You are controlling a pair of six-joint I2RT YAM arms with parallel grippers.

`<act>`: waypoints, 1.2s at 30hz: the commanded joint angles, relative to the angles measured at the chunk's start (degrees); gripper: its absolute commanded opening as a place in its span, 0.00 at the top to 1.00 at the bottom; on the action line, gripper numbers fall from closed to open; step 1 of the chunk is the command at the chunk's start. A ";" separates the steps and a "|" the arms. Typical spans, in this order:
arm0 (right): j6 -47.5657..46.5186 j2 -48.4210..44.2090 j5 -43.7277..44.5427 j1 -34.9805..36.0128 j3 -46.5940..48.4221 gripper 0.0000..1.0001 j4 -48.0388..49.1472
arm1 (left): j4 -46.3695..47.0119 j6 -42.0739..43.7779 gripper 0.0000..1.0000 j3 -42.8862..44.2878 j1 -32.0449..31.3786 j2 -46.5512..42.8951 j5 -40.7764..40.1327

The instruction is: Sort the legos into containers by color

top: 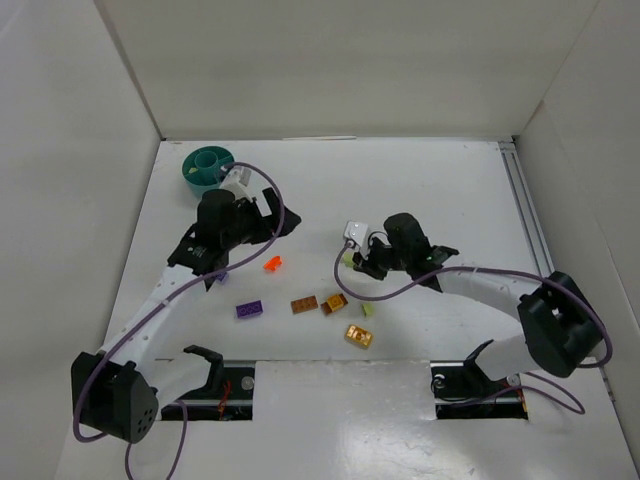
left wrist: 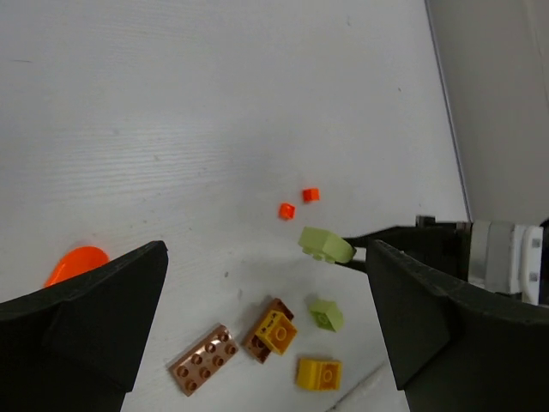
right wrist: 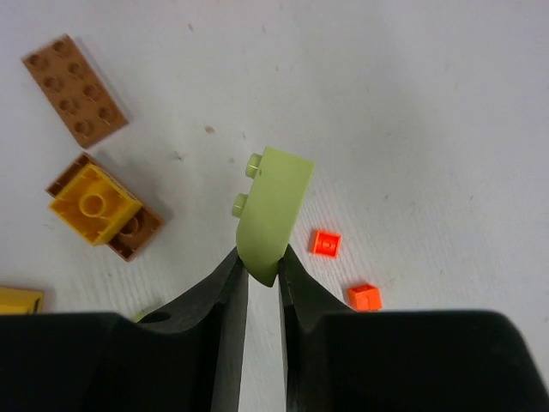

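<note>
Top view: teal tub [top: 205, 165] upper left, left gripper [top: 278, 212] near it, loose bricks [top: 305, 304] lower center. Left wrist view: left gripper spread wide, empty. Right wrist view: right gripper [right wrist: 262, 270] clenched on pale green brick [right wrist: 273, 210], mid-frame.

There were two pale green plastic bricks, a sloped green brick [right wrist: 273, 210] and a small blocky green brick [left wrist: 327, 314]; two golden yellow plastic bricks, a stacked yellow brick [left wrist: 276, 331] and a lone yellow brick [left wrist: 318, 373]; two orange-brown plastic bricks, a flat eight-stud plate [left wrist: 203, 360] and a brown brick [right wrist: 137, 233] under the stacked yellow brick; three bright red-orange plastic pieces, two tiny squares [left wrist: 286, 210] [left wrist: 310, 195] and one larger rounded piece [left wrist: 77, 262]; two purple plastic bricks [top: 250, 310]; one round teal plastic tub [top: 196, 178]; two white-and-black robot arms [top: 160, 295] [top: 480, 290].
</note>
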 commanded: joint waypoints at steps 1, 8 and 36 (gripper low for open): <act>-2.55 -5.24 -8.48 0.58 0.24 0.91 5.24 | 8.10 2.81 0.00 -1.36 -2.26 0.70 12.83; -4.22 -10.69 -15.26 1.64 2.52 0.92 5.24 | 14.96 2.73 0.00 1.80 -8.51 9.93 25.49; -2.55 -15.97 -9.64 1.64 4.72 0.92 5.24 | 21.21 0.01 0.66 3.56 -11.93 13.80 31.66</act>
